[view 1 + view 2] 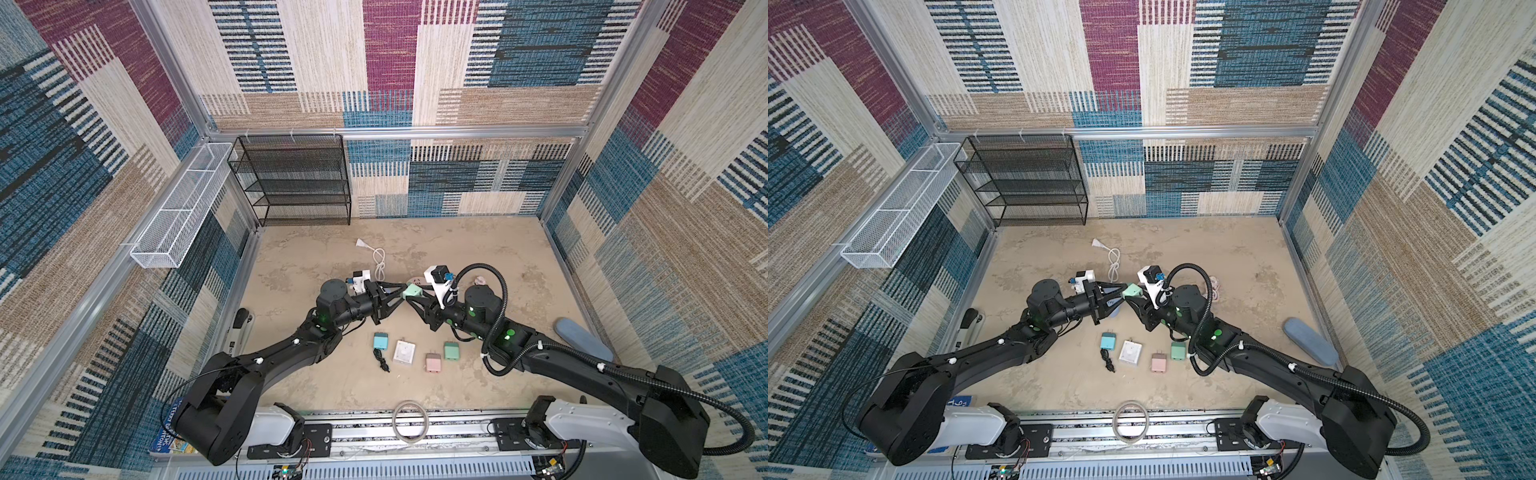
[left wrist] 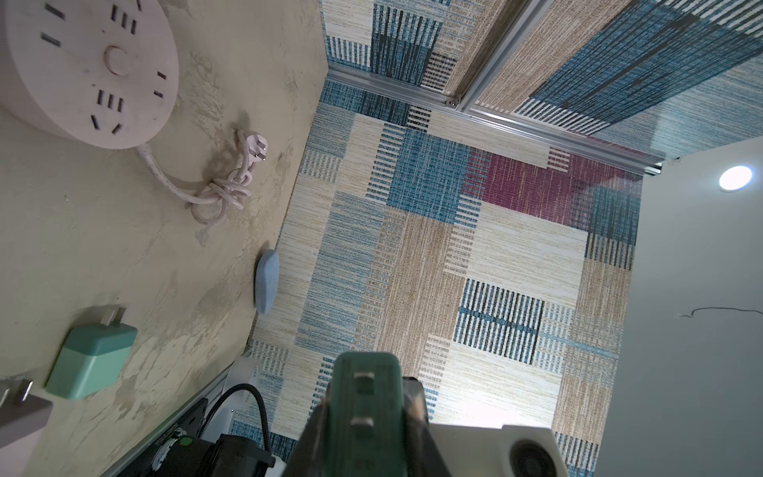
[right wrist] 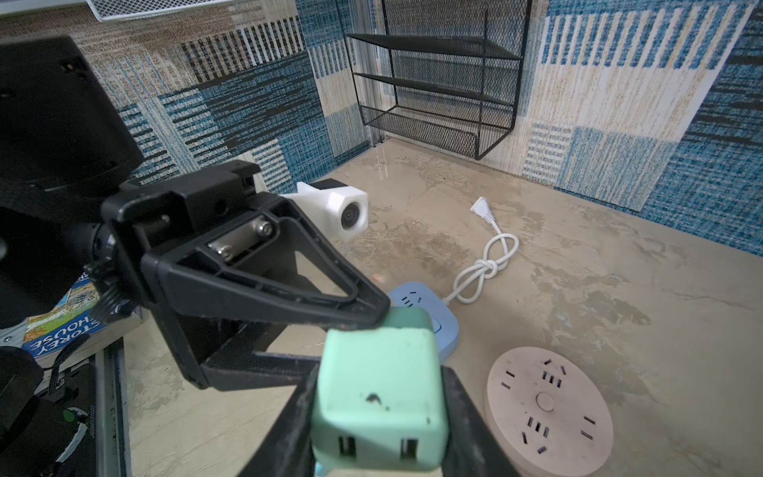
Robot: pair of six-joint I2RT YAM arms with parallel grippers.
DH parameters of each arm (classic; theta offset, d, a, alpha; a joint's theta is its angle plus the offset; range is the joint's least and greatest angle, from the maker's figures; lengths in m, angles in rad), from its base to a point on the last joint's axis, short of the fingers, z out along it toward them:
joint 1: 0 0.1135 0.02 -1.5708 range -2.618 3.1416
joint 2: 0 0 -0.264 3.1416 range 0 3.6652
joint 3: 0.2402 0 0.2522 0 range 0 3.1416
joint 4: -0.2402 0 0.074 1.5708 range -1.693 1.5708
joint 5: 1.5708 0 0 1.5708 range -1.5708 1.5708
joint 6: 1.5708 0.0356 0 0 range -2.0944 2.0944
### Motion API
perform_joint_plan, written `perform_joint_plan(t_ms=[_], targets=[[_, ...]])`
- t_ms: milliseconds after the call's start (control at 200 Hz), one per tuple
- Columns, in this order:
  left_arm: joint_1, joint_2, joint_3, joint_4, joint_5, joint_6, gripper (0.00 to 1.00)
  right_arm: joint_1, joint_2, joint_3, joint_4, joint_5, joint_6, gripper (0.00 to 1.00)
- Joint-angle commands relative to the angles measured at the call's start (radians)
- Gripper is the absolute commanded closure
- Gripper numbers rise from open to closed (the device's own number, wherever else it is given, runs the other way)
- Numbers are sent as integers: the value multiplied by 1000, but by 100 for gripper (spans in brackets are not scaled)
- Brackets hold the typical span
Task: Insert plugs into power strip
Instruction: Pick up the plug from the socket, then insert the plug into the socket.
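A mint green plug (image 1: 412,291) (image 1: 1133,290) hangs in the air between both grippers. My left gripper (image 1: 404,291) (image 2: 365,413) is shut on it, and the prongs face the left wrist camera. My right gripper (image 1: 415,297) (image 3: 380,413) is shut on the same plug (image 3: 380,388), one finger against each side. Below them lie a blue power strip (image 3: 429,314) and a round pink power strip (image 3: 549,406) (image 2: 88,70). On the table near the front lie a teal plug (image 1: 380,341), a white plug (image 1: 404,352), a pink plug (image 1: 433,363) and another mint green plug (image 1: 451,351) (image 2: 93,359).
A knotted white cord (image 1: 376,259) runs back from the blue strip. A black mesh shelf (image 1: 291,178) stands at the back left, with a white wire basket (image 1: 183,208) on the left wall. A blue oval object (image 1: 584,338) lies by the right wall.
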State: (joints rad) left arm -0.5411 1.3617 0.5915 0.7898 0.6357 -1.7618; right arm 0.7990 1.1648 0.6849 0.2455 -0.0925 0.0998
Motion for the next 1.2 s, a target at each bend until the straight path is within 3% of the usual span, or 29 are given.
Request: perform_joint_plan(t_ms=[0,85,105,205,320,466,651,801,926,1197], targets=[[2,30,-6,46,37,9,76,3,6,30,42,-18,57,100],[21,61,6,46,58,18,6,3,27,60,-7,-16,71,100],[28,68,8,47,62,22,0,3,31,67,-25,-14,74,100],[78,88,29,6,92,64,0,0,51,113,-103,4,93,100],[161,58,58,-164,119,176,0,-18,90,197,-232,28,125,100],[250,-46,157,-607,98,445,0,-60,145,317,-376,-3,184,100],[267,-116,365,-1102,-46,818,0,-148,296,540,-592,-91,276,100],[267,-142,403,-1250,-168,933,0,-205,454,724,-751,-110,312,100],[265,-99,469,-1399,-171,1047,0,-237,562,854,-835,-155,304,100],[227,-186,412,-1406,-216,1152,0,-257,796,1157,-1082,-68,266,100]])
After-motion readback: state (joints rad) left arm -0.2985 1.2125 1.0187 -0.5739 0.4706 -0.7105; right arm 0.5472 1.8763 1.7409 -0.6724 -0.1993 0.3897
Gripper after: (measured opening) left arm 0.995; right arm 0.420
